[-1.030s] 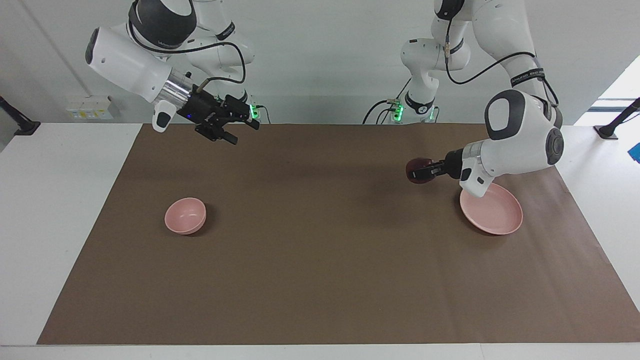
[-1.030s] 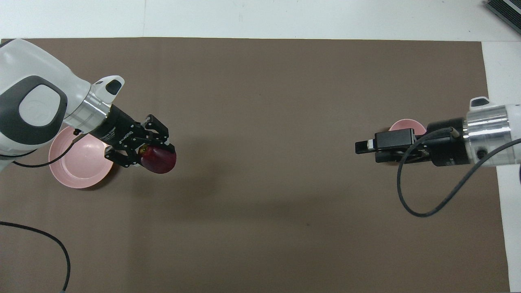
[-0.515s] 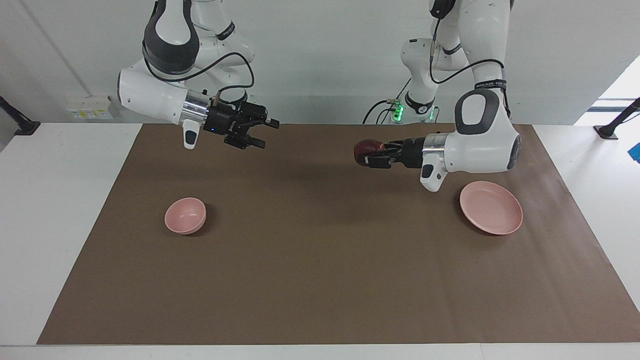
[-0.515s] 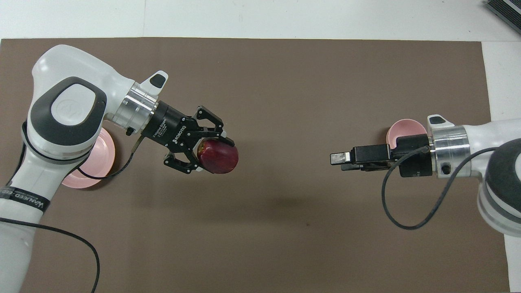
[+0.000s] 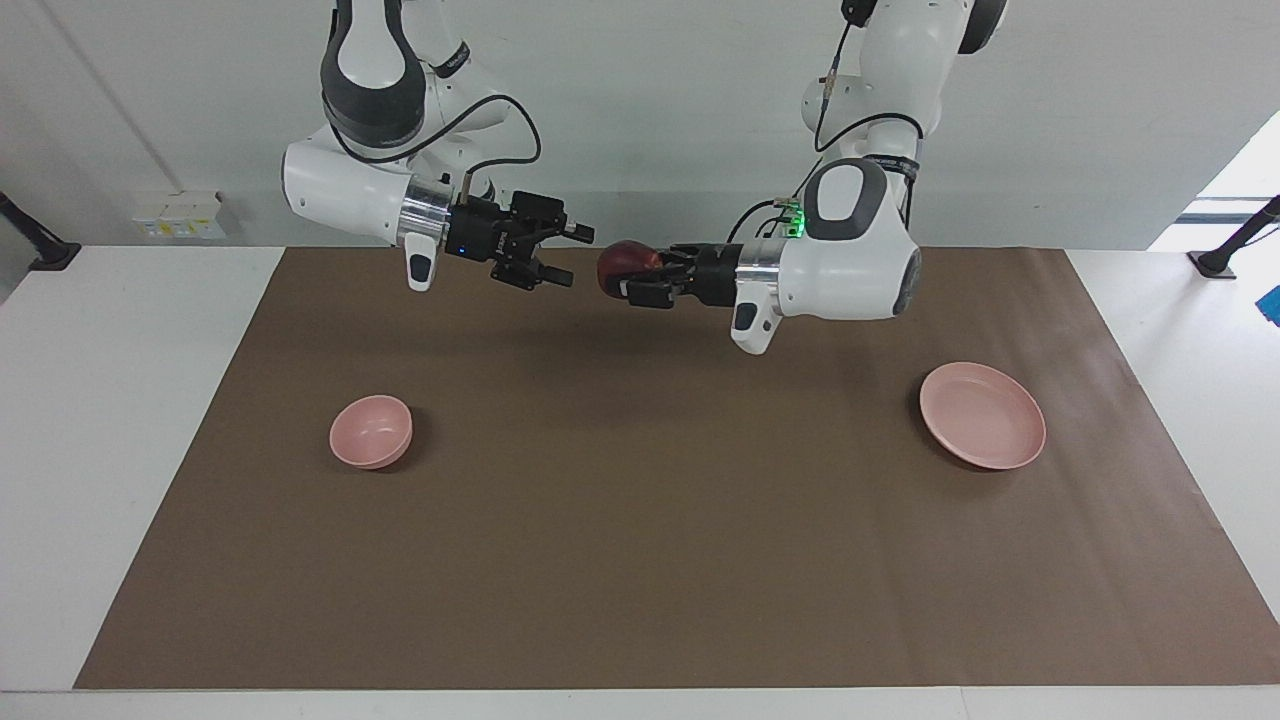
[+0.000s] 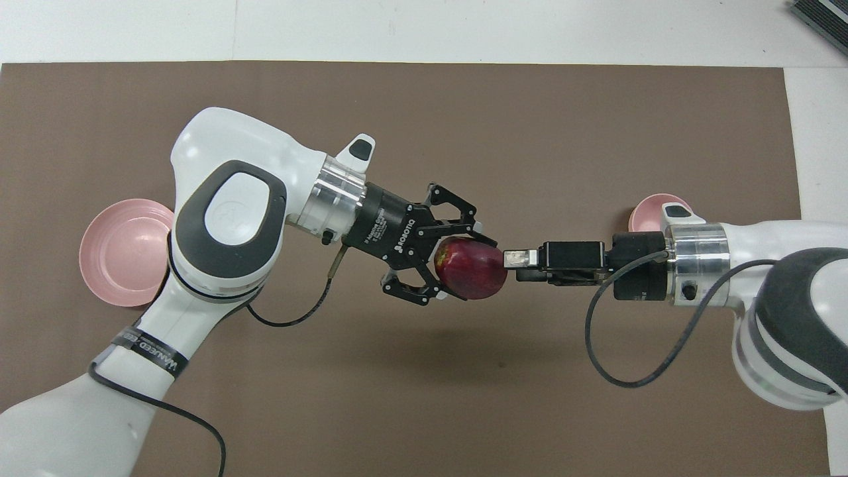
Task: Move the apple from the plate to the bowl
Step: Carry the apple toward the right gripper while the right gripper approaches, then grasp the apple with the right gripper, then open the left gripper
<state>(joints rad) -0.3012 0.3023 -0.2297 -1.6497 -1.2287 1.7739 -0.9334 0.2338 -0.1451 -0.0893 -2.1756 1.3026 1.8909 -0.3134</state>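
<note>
The left gripper (image 5: pixel 622 272) is up over the middle of the brown mat (image 5: pixel 640 560), its fingers clamped on the dark red apple (image 5: pixel 625 266). The right gripper (image 5: pixel 574 255) faces it just beside the apple, fingers spread open. The empty plate (image 5: pixel 983 428) lies toward the left arm's end of the table (image 5: pixel 110 420), the bowl (image 5: pixel 371 431) toward the right arm's end.

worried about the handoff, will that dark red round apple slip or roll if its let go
The dark red round apple looks glossy, so it may slip in a loose grip. The left gripper is shut on it above the brown mat; being round, it would probably roll if dropped. It looks firm, unlikely to deform.
</note>
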